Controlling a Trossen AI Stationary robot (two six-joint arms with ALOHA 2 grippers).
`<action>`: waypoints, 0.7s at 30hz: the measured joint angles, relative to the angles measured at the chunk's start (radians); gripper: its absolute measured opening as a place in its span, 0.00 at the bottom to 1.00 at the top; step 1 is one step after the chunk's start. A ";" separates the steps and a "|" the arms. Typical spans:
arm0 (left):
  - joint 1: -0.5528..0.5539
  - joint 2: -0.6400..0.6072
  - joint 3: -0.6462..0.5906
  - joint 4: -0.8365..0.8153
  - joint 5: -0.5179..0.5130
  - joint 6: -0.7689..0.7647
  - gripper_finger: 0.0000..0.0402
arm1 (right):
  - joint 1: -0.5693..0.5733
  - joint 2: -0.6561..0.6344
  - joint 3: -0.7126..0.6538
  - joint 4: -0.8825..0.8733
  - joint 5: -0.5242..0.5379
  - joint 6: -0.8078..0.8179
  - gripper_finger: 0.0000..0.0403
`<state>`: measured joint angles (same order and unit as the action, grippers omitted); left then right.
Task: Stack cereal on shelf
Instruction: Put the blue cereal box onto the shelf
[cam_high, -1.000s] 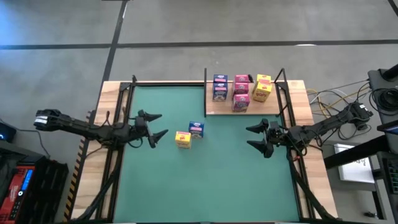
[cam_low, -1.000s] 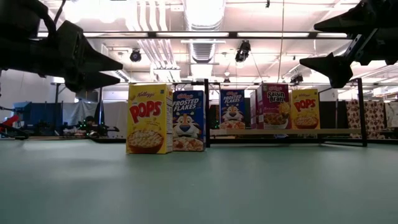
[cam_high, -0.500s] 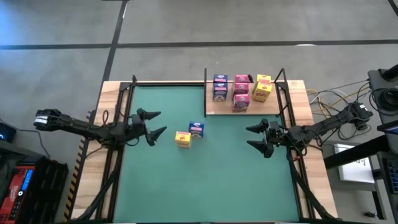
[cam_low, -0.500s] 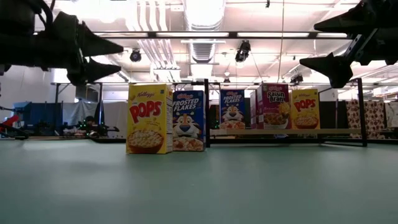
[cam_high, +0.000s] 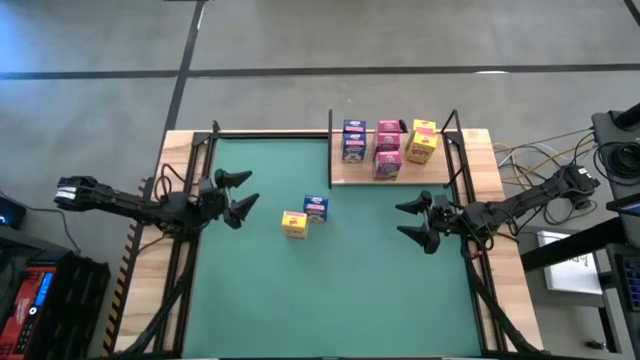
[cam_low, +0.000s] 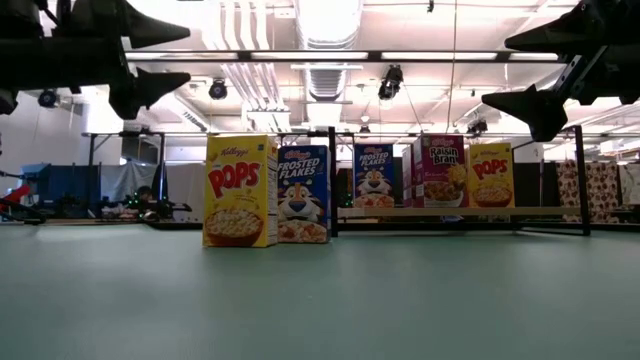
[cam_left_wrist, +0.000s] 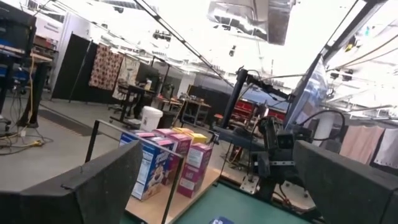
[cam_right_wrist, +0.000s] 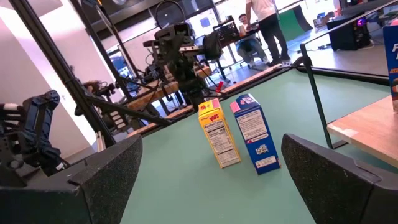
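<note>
Two cereal boxes stand upright on the green mat near its middle: a yellow one (cam_high: 294, 224) (cam_low: 240, 190) (cam_right_wrist: 217, 134) and a blue one (cam_high: 316, 208) (cam_low: 303, 195) (cam_right_wrist: 254, 134), side by side. Several more boxes, blue (cam_high: 354, 140), pink (cam_high: 388, 150) and yellow (cam_high: 422, 140), stand on the light-wood shelf (cam_high: 440, 172) (cam_low: 400, 212) at the far right. My left gripper (cam_high: 253, 187) (cam_low: 186, 55) hangs open above the mat, left of the two boxes. My right gripper (cam_high: 398, 220) (cam_low: 495, 70) hangs open to their right, near the shelf's front edge. Neither touches anything.
Thin black posts (cam_high: 330, 130) (cam_high: 452, 125) stand at the shelf's corners, and black frame rails (cam_high: 195, 170) run along the mat's left and right sides. Bare mat (cam_high: 330, 290) lies in front of the boxes. People (cam_right_wrist: 264, 25) stand in the room beyond the table.
My left gripper has risen and tipped its fingers upward, its fingertips drawing back a little toward the table's left edge; it stays open. The boxes have not moved.
</note>
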<state>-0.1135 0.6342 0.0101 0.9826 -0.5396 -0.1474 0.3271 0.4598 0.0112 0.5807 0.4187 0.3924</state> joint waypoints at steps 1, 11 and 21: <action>0.000 0.000 0.000 -0.004 0.000 0.000 0.99 | 0.000 0.000 0.000 0.000 0.000 0.000 0.93; 0.000 -0.057 0.000 -0.028 0.000 0.000 0.99 | 0.000 0.000 0.000 0.000 0.000 0.000 0.93; 0.000 -0.171 -0.001 -0.029 0.001 0.000 0.99 | 0.000 0.000 0.000 0.048 -0.009 0.003 0.93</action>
<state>-0.1139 0.4632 0.0093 0.9539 -0.5388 -0.1475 0.3271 0.4595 0.0109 0.6290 0.4098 0.3951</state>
